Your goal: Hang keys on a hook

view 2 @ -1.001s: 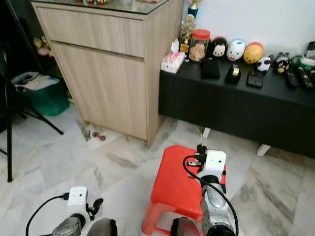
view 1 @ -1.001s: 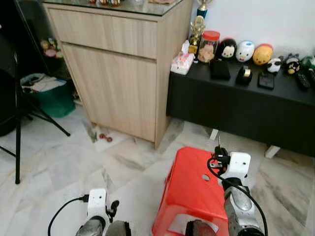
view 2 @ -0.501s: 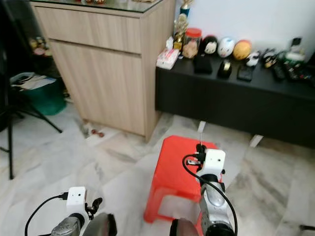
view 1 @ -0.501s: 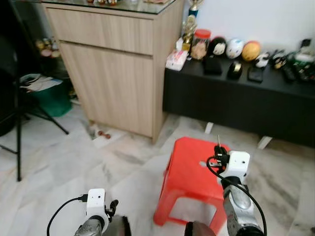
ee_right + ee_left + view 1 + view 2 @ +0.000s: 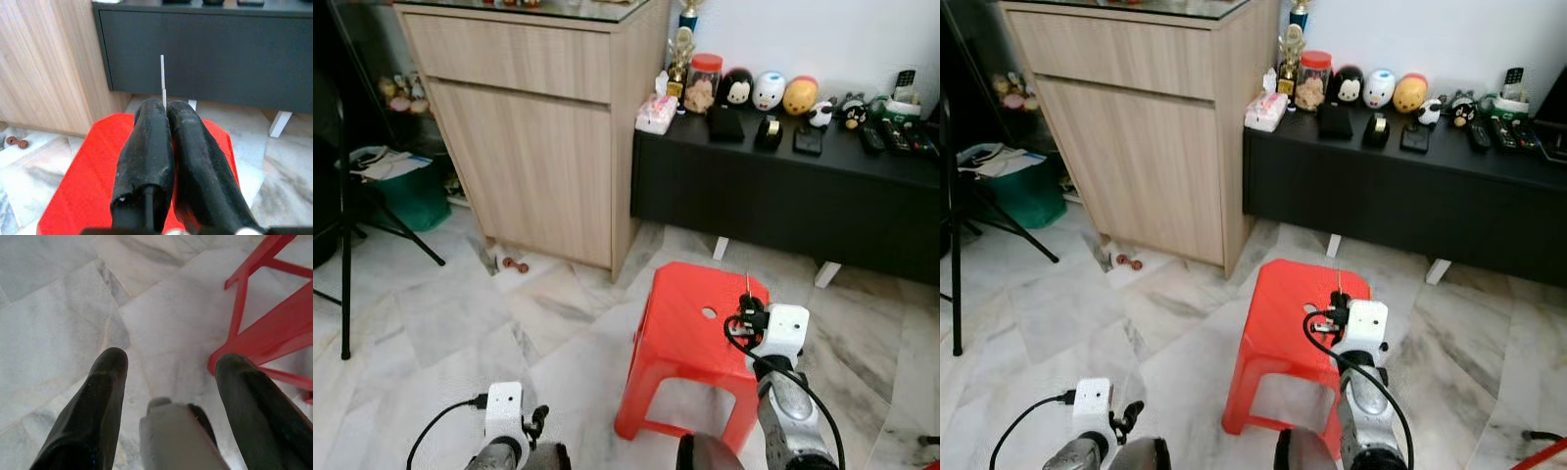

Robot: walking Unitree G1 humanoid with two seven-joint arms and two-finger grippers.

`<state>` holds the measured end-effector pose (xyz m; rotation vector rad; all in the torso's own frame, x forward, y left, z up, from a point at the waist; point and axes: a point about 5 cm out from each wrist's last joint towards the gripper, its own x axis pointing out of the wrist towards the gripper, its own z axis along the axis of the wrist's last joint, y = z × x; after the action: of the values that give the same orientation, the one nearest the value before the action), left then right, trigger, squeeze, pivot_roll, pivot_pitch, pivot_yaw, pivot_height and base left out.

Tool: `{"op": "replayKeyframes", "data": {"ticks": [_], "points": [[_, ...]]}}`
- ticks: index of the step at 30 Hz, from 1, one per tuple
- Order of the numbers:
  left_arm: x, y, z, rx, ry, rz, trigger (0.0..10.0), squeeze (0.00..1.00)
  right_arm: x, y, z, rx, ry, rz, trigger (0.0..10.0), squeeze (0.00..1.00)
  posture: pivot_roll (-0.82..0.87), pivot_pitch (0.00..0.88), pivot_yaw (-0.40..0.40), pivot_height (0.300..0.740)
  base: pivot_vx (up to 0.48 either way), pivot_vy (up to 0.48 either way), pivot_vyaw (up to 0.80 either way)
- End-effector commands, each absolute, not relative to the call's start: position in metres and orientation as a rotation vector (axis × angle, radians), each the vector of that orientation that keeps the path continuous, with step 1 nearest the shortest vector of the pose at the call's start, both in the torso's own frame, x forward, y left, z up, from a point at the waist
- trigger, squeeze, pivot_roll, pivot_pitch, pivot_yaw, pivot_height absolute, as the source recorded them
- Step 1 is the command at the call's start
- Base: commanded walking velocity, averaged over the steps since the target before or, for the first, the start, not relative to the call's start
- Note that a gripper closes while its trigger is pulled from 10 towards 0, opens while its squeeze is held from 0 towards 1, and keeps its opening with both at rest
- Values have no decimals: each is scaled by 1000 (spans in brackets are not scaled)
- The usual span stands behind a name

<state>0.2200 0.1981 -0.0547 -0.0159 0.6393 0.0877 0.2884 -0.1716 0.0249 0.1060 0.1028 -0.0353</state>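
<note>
Right gripper (image 5: 165, 110) above the red stool (image 5: 690, 333).
Fingers pinch a thin key (image 5: 162, 81); left gripper (image 5: 171, 382) hangs spread, empty.

Thin silver key (image 5: 162, 81) upright, pinched between shut right claw (image 5: 167, 108) fingers, above red stool (image 5: 93, 166).

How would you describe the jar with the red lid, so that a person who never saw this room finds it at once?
Start at the tall wooden cabinet and look to the long black bench against the white wall beside it. At the bench end nearest the cabinet stands the jar. It is clear with a red lid, while its neighbours are a gold trophy and round toy figures.
</note>
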Motion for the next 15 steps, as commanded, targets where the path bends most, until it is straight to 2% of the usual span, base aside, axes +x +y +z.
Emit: {"op": "replayKeyframes", "data": {"ticks": [1,9,15], "points": [[222,198,-54,-20,636,90,10000,0,291,-173,30,96,76,-36,10000,0,23,0,-61,685,0,0,0],[222,197,-54,-22,636,86,10000,0,292,-174,32,95,67,-36,10000,0,22,0,-61,740,0,0,0],[222,196,-54,-24,636,85,10000,0,293,-175,33,95,60,-39,10000,0,20,0,-62,740,0,0,0]]}}
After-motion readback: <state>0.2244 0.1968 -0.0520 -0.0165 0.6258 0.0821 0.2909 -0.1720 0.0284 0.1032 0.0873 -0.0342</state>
